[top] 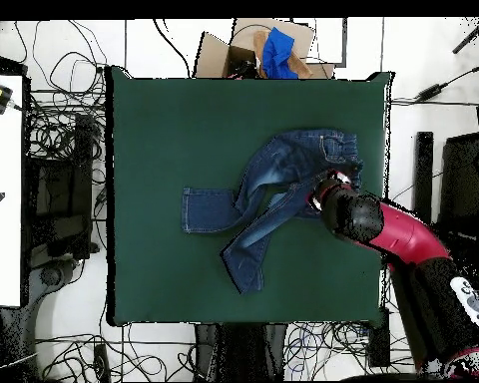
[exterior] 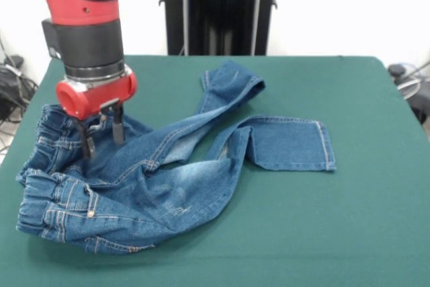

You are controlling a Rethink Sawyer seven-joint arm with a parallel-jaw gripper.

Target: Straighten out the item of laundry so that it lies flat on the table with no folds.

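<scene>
- The jeans [exterior: 161,179] lie crumpled on the surface [exterior: 349,220], toward its left side in the front view.
- The waistband bunches at the left; one leg runs back, the other folds to the right.
- The gripper [exterior: 103,139] stands over the waistband end, fingers [exterior: 118,129] pointing down above the cloth.

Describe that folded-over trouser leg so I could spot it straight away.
Start at the green table and find the crumpled jeans under the red arm's gripper. One leg lies flat, ending in a neat hemmed rectangle pointing away from the arm; the other leg bunches up behind it.
</scene>
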